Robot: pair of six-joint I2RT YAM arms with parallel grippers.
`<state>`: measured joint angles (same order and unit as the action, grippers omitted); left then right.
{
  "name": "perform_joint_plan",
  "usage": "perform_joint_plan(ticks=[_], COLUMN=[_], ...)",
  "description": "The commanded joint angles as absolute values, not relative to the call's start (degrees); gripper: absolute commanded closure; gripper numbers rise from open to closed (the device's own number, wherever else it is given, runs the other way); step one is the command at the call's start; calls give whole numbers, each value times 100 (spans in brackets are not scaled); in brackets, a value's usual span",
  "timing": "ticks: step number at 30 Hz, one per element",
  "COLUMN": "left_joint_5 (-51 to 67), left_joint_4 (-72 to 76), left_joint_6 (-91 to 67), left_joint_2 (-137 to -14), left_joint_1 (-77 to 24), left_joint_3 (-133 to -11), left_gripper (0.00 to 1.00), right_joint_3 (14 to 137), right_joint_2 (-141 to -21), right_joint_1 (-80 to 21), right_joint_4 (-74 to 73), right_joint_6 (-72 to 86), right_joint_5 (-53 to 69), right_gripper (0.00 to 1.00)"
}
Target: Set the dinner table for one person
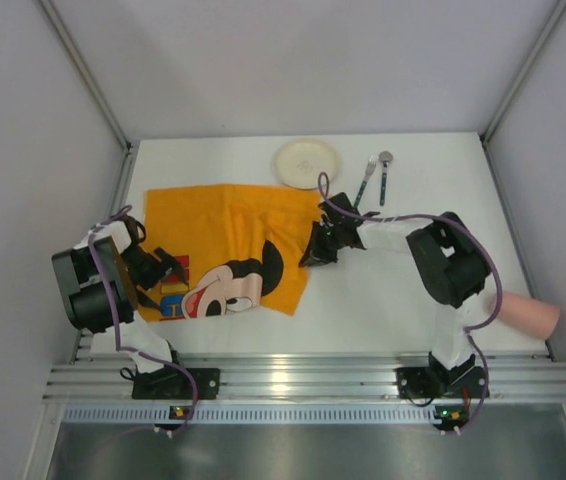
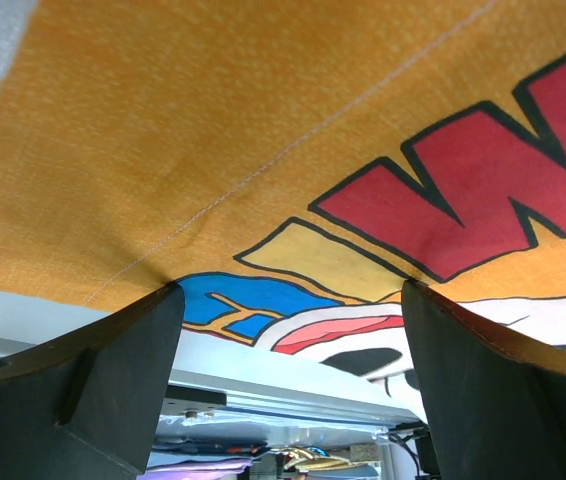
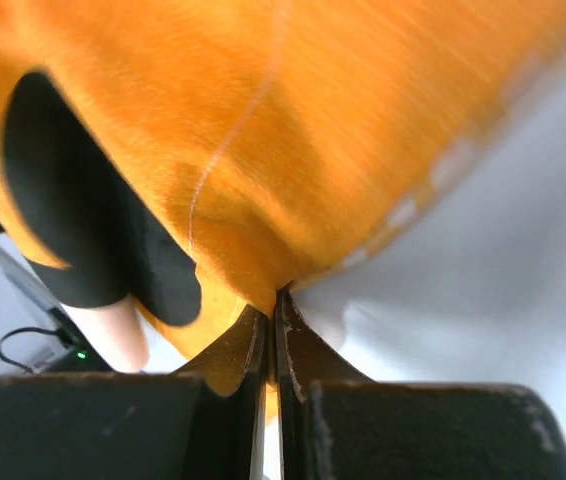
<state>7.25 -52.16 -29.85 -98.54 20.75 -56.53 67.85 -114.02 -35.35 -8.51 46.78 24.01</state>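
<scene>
An orange cartoon-mouse placemat [image 1: 225, 245] lies rumpled on the white dinner table [image 1: 393, 290]. My right gripper [image 1: 315, 257] is shut on the placemat's right edge [image 3: 263, 270], with the cloth pinched between its fingers. My left gripper [image 1: 168, 272] is open over the placemat's left printed part [image 2: 293, 200], its fingers [image 2: 113, 370] spread wide with nothing between them. A cream plate [image 1: 306, 162] sits at the table's back. A fork [image 1: 365, 180] and a spoon [image 1: 384, 175] lie just to its right.
A ribbed aluminium rail [image 1: 303, 378] runs along the near edge with both arm bases bolted on it. Grey walls enclose the table on three sides. A pink rounded object [image 1: 531, 316] pokes in at the right edge.
</scene>
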Motion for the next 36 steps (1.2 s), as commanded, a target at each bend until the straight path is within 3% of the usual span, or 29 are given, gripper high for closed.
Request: perform_joint_plan(ticks=[1, 9, 11, 13, 14, 15, 24, 28, 30, 31, 33, 34, 36], left_joint_5=[413, 782, 843, 966, 1010, 1037, 1547, 1617, 1687, 1696, 1749, 1758, 1767], left_joint_4=[-4614, -4746, -4869, -4965, -5114, -5176, -5038, -4913, -4887, -4861, -4843, -4860, -4895], left_joint_6=[-2663, -2610, -2628, -2663, -2672, -2689, -2865, -2892, -2909, -2918, -2935, -2927, -2874], left_joint_2=[-10046, -10073, -9941, -9651, -9529, -9292, -7807, -7612, -7559, -7524, -7427, -7392, -7287], left_joint_1=[2180, 2188, 2180, 2180, 2171, 2171, 2057, 2021, 2013, 1995, 1986, 1978, 1978], left_joint_3=[-5651, -5774, -5836, -5941, -5985, -6029, -6241, -5863, -5784, -5714, -5660, -5643, -5634], left_gripper=[5, 7, 7, 7, 7, 7, 4, 4, 4, 4, 5, 5, 5], right_joint_3=[6356, 5880, 5906, 5915, 5924, 5933, 7345, 8498, 8193, 7739, 7376, 7078, 6725], right_joint_2=[-10427, -9475, -9352, -9177, -9106, -9036, -8314, -8175, -8043, -7955, -7893, -7832, -7700], right_joint_1=[-2937, -2382, -2364, -2312, -2285, -2216, -2704, -4163, -4333, -4255, -3521, -3220, -2570], right_joint_4=[-2001, -3198, -3558, -3935, -4051, -4139, -4569, -4861, -4511, -4544, -4570, -4579, -4692], right_joint_6=[3581, 2699, 2514, 2383, 2347, 2303, 2259, 2136, 2267, 3199, 3611, 3664, 3927], right_joint_5=[2049, 1530, 1303, 882, 731, 608, -349, -3926, -4445, -4708, -3820, -2753, -2225], right_gripper=[100, 100, 94, 65, 45, 1, 0, 0, 0, 0, 0, 0, 0])
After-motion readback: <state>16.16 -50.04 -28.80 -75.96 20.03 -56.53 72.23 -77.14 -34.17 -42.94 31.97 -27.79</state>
